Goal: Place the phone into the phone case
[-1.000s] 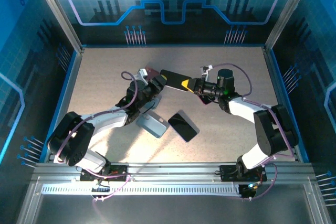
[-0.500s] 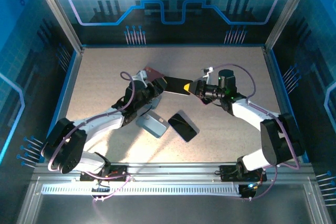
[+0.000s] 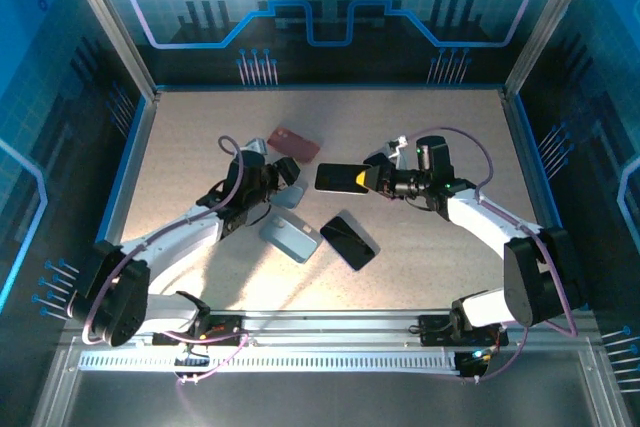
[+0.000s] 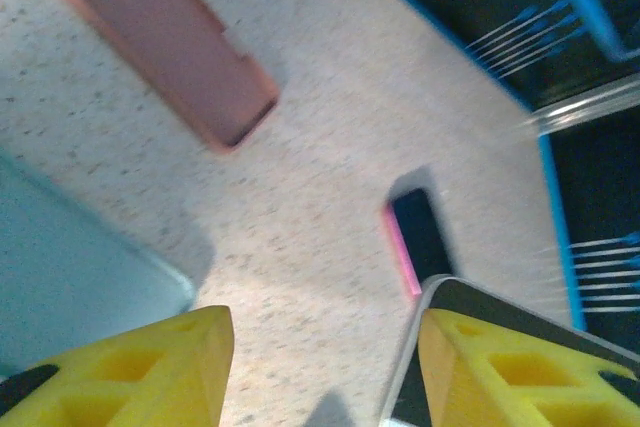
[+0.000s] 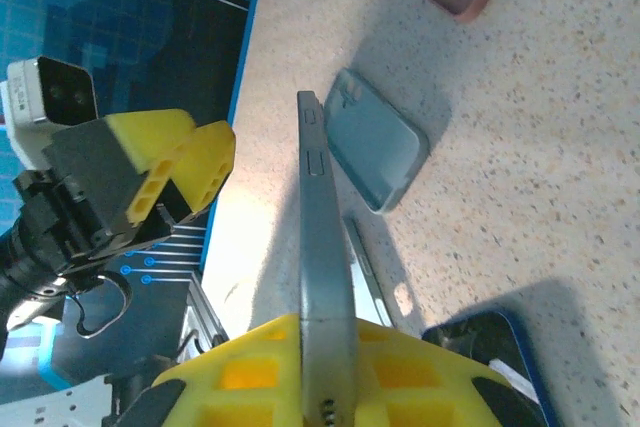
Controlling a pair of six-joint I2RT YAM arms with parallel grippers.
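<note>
The right pincer (image 3: 358, 181) is clamped on the end of the phone (image 3: 334, 176), above the worktop (image 3: 200, 127). The left pincer (image 4: 322, 347) stands apart, empty. Held by so little, the phone could slip and fall.

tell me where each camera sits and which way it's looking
top external: above and behind the bases, looking down at the table; the left arm and right arm show.
left wrist: on the left arm, facing the table past the open left gripper.
right wrist: on the right arm, looking along the phone clamped in the right gripper.
shared: the pink case is in all three.
</note>
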